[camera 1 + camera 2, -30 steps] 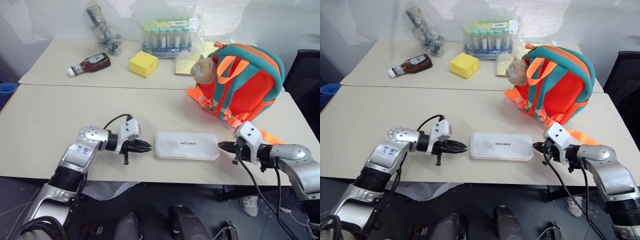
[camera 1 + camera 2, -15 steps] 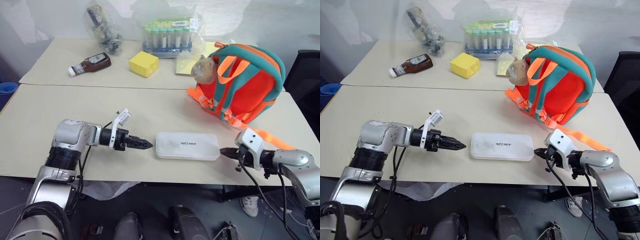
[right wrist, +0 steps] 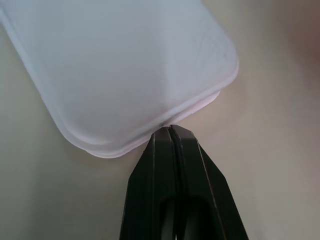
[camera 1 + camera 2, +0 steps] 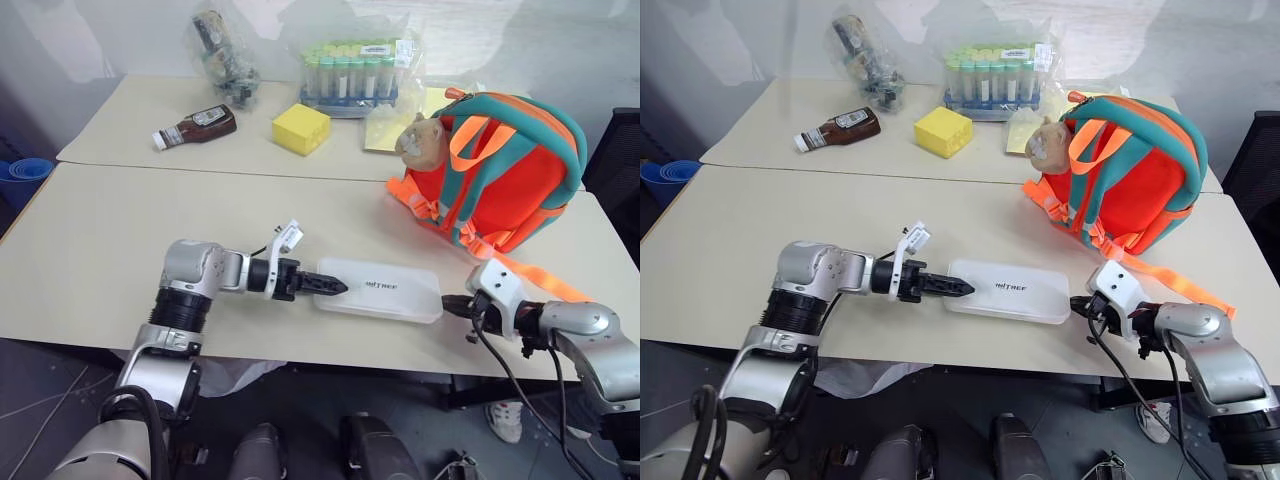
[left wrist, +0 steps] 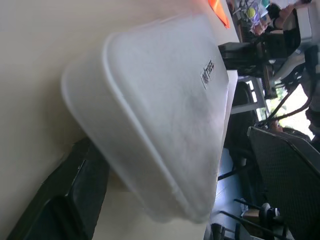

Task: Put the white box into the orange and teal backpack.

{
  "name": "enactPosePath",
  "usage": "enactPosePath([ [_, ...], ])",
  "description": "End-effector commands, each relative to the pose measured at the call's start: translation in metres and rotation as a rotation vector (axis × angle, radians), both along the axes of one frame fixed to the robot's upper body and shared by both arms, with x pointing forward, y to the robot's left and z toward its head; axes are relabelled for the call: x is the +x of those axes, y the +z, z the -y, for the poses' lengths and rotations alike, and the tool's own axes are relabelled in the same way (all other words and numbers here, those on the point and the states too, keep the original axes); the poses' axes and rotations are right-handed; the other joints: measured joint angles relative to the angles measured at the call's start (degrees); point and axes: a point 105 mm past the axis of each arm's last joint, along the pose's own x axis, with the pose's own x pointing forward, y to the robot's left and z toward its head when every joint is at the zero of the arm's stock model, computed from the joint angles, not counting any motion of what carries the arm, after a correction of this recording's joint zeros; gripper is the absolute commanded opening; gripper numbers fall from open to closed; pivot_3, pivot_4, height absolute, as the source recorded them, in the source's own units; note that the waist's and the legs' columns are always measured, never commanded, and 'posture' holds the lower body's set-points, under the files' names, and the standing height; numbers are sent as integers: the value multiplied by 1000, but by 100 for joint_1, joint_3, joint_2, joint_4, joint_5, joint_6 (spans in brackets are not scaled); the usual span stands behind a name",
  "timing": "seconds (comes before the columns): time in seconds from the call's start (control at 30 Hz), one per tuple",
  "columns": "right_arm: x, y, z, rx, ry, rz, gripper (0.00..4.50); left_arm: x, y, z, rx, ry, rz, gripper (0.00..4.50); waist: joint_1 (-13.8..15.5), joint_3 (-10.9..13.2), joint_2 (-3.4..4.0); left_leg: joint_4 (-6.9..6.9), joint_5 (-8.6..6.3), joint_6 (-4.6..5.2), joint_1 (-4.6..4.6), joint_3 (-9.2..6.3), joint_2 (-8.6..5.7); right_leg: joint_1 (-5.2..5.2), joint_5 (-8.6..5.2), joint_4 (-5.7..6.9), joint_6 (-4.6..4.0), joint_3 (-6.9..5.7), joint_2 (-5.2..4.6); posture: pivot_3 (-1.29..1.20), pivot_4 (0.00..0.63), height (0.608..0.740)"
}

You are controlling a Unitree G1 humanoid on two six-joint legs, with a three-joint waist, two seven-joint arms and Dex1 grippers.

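Near the tabletop's (image 4: 120, 240) front edge, the white box (image 4: 385, 290) lies flat, long axis running left-right, dark lettering up. Left tool (image 4: 335, 286) spread wide around its end; right tool (image 4: 449, 303), pinched closed, touches the other end.

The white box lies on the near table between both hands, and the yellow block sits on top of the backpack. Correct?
Not quite. In the left eye view the yellow block sits on the far table, left of the backpack, not on it. The white box does lie between the left hand and the right hand.
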Motion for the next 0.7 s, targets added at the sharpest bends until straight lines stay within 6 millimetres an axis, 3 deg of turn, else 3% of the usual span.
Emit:
enactPosePath([
  [0.03, 1, 4, -5, 1, 21, 29, 0, -3, -4, 8, -2, -6, -49, 4466, 1, 0, 0, 0, 0, 0, 0, 0, 0, 0, 0, 0, 0, 0, 0, 0, 150, 740],
  [0.1, 1, 4, -6, 4, 19, 29, 0, -3, 0, 12, -16, -15, -54, 4466, 0, 0, 0, 0, 0, 0, 0, -1, 1, 0, 0, 1, 0, -1, 0, 0, 150, 740],
  [0.2, 1, 3, -7, 9, 18, 29, 0, -3, 9, 15, -46, -23, -44, 3934, -7, 0, 0, 0, 0, -1, 0, 0, 1, 0, 0, 0, 0, -1, 0, 0, 150, 740],
  [0.43, -1, -2, -10, 26, 15, 33, 0, -10, 26, 13, -113, -69, -57, 1753, -38, 0, 0, -2, 1, -13, 0, 0, 4, -5, 0, 3, -1, -2, 4, 0, 150, 740],
  [0.5, -1, -1, -12, 41, 10, 42, 0, -13, 27, 14, -125, -75, -52, 1365, -47, 0, 0, -2, 1, -14, 1, 1, 6, -4, 0, 4, -1, -1, 4, 0, 150, 740],
  [0.63, 1, 10, -10, 99, -56, 118, 0, -13, 36, 7, -178, -57, -38, 1335, -63, 0, 0, -2, 2, -16, 2, 1, 5, -4, 0, 5, -1, 1, 5, 0, 150, 740],
  [0.7, 1, 31, -1, 210, -154, 169, 0, -11, 48, -6, -222, -19, -6, 1335, -74, 1, 1, -3, 2, -17, 1, 1, 9, -6, 0, 7, -1, 1, 5, 0, 150, 740],
])
